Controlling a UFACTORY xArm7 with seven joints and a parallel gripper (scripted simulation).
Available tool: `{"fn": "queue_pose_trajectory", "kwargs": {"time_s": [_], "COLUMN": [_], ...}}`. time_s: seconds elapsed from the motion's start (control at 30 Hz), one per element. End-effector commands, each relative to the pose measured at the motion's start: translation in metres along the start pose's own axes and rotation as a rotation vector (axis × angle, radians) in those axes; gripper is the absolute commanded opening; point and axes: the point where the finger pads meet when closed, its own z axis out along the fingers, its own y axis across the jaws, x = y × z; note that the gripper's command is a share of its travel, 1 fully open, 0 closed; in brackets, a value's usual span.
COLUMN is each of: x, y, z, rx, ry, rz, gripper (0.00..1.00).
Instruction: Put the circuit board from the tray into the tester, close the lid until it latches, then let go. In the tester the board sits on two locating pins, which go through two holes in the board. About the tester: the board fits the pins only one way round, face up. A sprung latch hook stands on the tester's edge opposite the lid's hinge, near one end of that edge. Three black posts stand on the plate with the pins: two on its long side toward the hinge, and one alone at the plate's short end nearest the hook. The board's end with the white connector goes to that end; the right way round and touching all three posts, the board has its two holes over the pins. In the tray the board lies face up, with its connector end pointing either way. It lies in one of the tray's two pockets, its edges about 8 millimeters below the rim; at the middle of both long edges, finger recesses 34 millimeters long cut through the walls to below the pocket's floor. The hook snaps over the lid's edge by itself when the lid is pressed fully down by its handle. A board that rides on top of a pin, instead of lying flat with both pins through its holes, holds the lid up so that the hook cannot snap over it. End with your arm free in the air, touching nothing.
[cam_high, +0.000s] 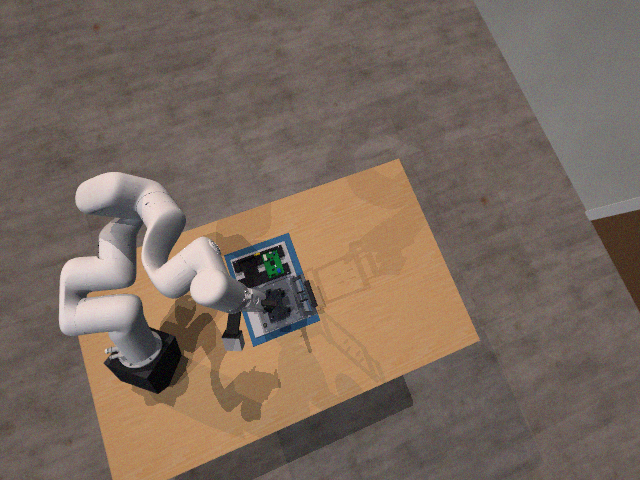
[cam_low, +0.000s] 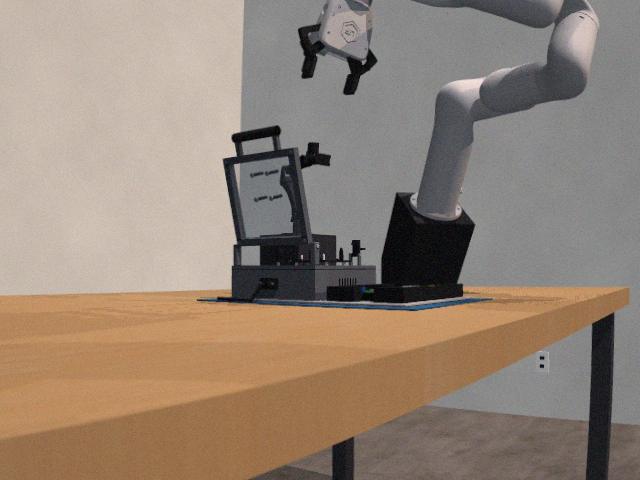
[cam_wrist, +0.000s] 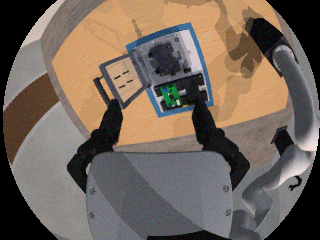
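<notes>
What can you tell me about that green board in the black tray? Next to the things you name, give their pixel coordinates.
The green board (cam_high: 273, 264) (cam_wrist: 170, 95) is a flat, roughly rectangular circuit board, with a pale block near one end, a blue part near the other and small dark parts between. It lies face up in one pocket of the black tray (cam_high: 250, 271) (cam_wrist: 192, 89), beside the grey tester (cam_high: 258, 324) (cam_low: 273, 281) (cam_wrist: 145, 55). The tool isn't touching it. In the exterior view, the tray hides most of it.

No lettering, numbers or signs can be read anywhere here.
</notes>
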Motion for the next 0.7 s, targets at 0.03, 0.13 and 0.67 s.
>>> {"fn": "queue_pose_trajectory", "kwargs": {"time_s": [0.03, 0.13, 0.67], "x": [-0.019, -0.019, -0.078], "y": [-0.006, -0.006, -0.007], "z": [0.005, 0.005, 0.020], "rx": [-0.004, -0.004, -0.045], "ry": [-0.028, -0.028, -0.114], "rz": [-0.042, -0.042, -0.182], "gripper": [1.00, 1.00, 1.00]}}
